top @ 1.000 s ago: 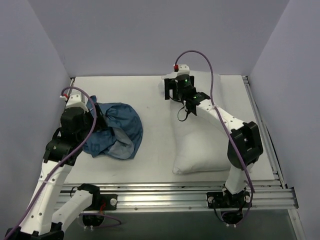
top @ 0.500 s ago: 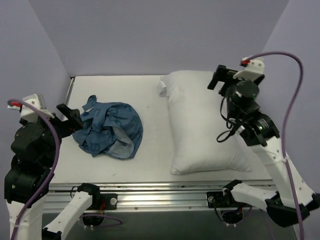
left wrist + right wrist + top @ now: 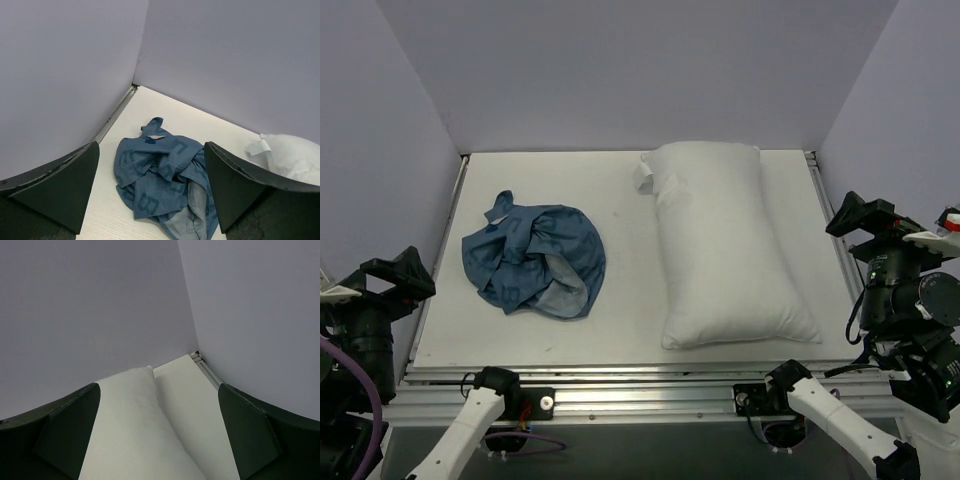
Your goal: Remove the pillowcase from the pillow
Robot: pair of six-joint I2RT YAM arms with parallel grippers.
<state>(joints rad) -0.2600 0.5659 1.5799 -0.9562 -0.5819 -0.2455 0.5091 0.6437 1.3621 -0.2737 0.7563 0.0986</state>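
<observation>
The blue pillowcase [image 3: 535, 259] lies crumpled in a heap on the left of the table, apart from the pillow; it also shows in the left wrist view [image 3: 165, 182]. The bare white pillow [image 3: 725, 240] lies lengthwise on the right, its small tag [image 3: 644, 176] at the far left corner; it shows in the right wrist view [image 3: 132, 425] too. My left gripper [image 3: 395, 275] is pulled back off the table's near left, open and empty. My right gripper [image 3: 865, 215] is pulled back at the near right, open and empty.
Lilac walls close in the white table [image 3: 620, 200] at the back and both sides. A metal rail [image 3: 650, 385] runs along the near edge, with the arm bases beneath it.
Both arms have drawn back from over the table to its near corners. The pillowcase heap and the pillow have stayed in place.
</observation>
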